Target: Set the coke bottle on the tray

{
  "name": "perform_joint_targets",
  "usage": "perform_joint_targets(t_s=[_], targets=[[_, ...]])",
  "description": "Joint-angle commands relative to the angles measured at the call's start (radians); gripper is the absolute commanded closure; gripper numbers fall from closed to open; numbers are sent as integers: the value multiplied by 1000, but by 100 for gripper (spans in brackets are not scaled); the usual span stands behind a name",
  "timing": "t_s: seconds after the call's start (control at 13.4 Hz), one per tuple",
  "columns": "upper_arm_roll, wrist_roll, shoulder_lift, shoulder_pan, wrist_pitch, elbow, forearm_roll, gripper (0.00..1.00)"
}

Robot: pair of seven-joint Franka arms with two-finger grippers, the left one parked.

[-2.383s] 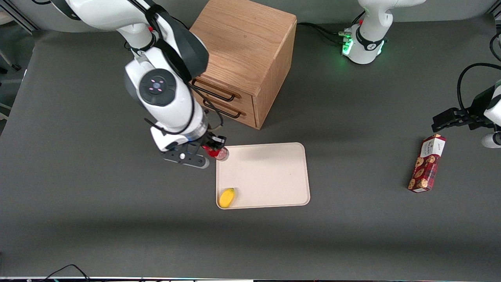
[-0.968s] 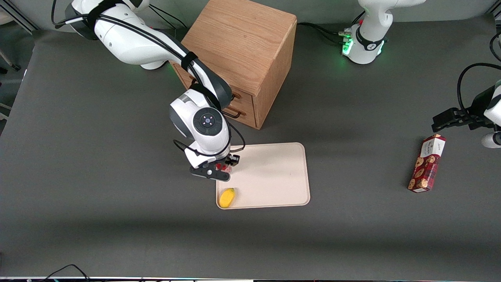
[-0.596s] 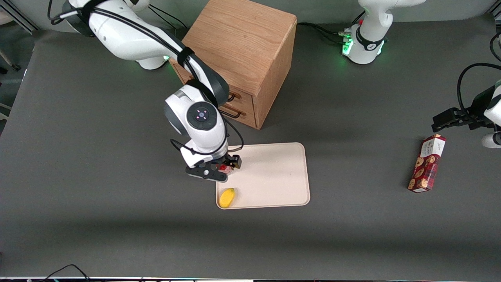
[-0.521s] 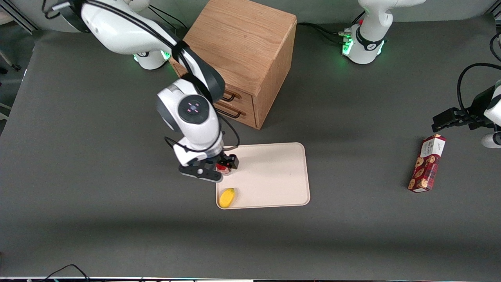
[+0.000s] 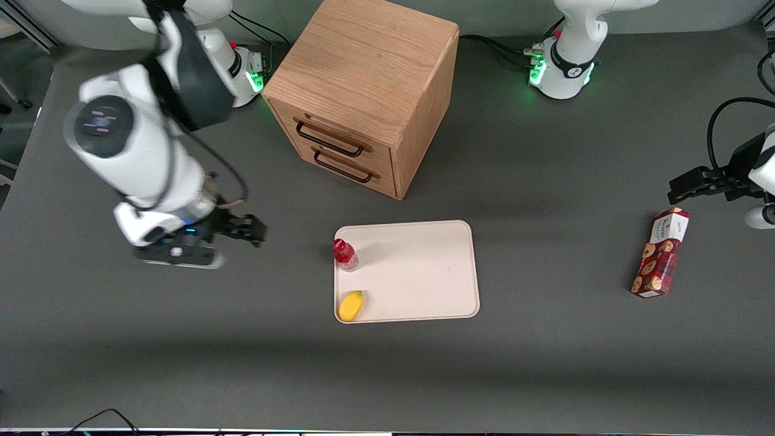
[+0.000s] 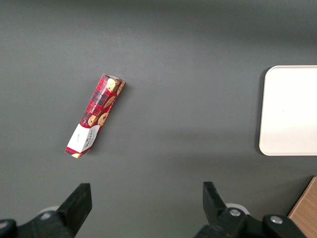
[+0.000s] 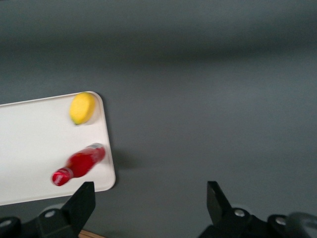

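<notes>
Desk (image 5: 545, 375) surface, dark grey, carries everything: a wooden drawer cabinet (image 5: 363, 91) farthest from the front camera, then the tray (image 5: 424, 284) nearer to that camera, in front of the cabinet's drawers, and a red cookie box (image 5: 661, 252) lying toward the parked arm's end. On the tray stands the coke bottle (image 5: 344, 254), upright at the rim nearest the working arm, with a yellow fruit (image 5: 351, 305) beside it, closer to the front camera and apart from it. The end effector (image 5: 233, 233) hangs over bare desk toward the working arm's end, well apart from the tray, its fingers spread wide and holding nothing, as the right wrist view confirms.

Judging by this, the placing step looks done: bottle released, arm clear. What remains seems only a retreat to rest; the bottle sits close to the rim, so no nudging near it.
</notes>
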Motion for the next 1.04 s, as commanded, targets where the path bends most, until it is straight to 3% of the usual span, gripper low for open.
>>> perform_joint_targets(t_s=[0.0, 0.3, 0.45, 0.97], targets=[[-104, -176, -165, -47, 15, -162, 91, 0], [-259, -333, -260, -75, -58, -190, 158, 0], [-305, -343, -288, -75, -78, -196, 158, 0], [-319, -422, -312, -75, -78, -235, 123, 0]])
